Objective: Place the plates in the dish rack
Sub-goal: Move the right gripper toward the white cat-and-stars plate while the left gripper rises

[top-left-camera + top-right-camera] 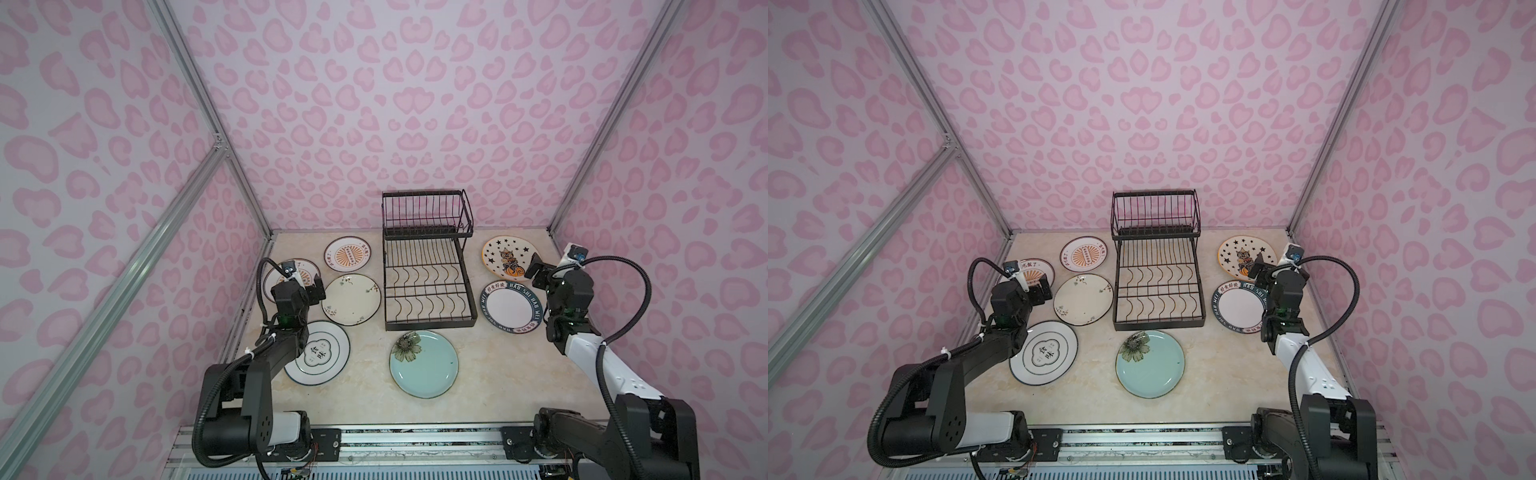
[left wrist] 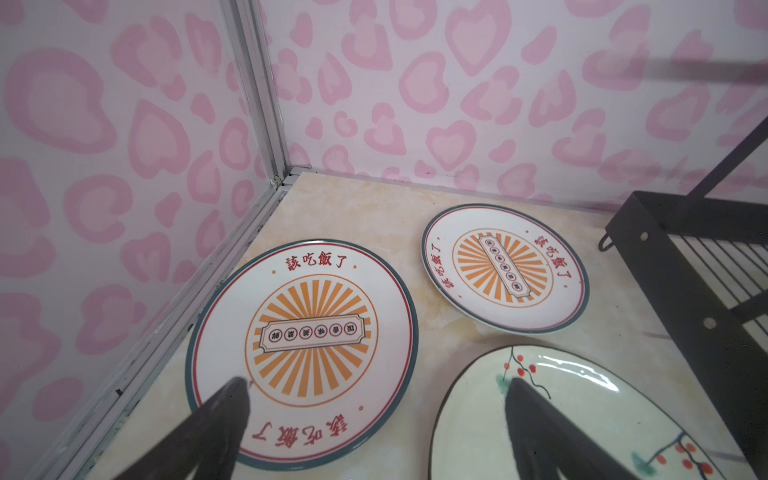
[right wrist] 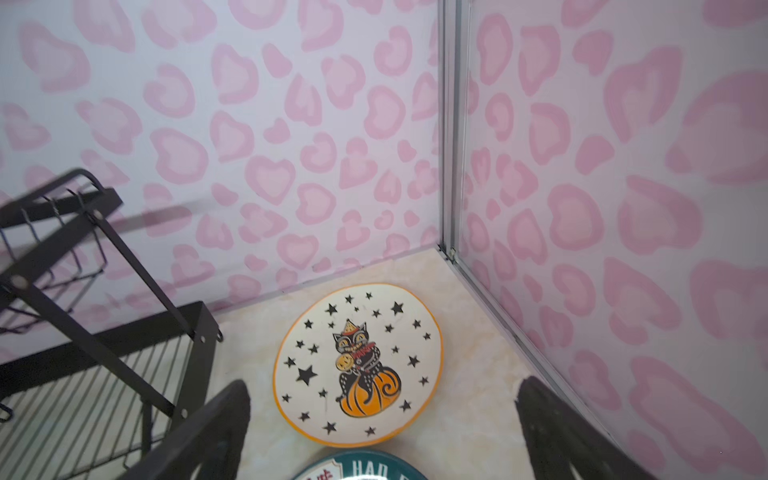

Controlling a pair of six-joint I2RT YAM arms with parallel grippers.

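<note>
Your left gripper (image 2: 376, 384) hangs spread wide, left of the dish rack (image 1: 430, 286), above the gap between an orange-sunburst plate (image 2: 307, 316) and the cream branch plate (image 1: 351, 299). Your right gripper (image 3: 382, 382), equally spread, hovers right of the rack over the edge of the star-and-cat plate (image 3: 357, 361). All seven plates (image 1: 424, 363) lie flat on the worktop (image 1: 498, 374) around the rack.

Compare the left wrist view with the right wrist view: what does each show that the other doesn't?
Left wrist only: the wall-side sunburst plate, the rack-side sunburst plate, the cream branch plate and the open left gripper.
Right wrist only: the star-and-cat plate, a sliver of the navy-lettered plate and the open right gripper.
Both: part of the dish rack, with no plates in it.
</note>
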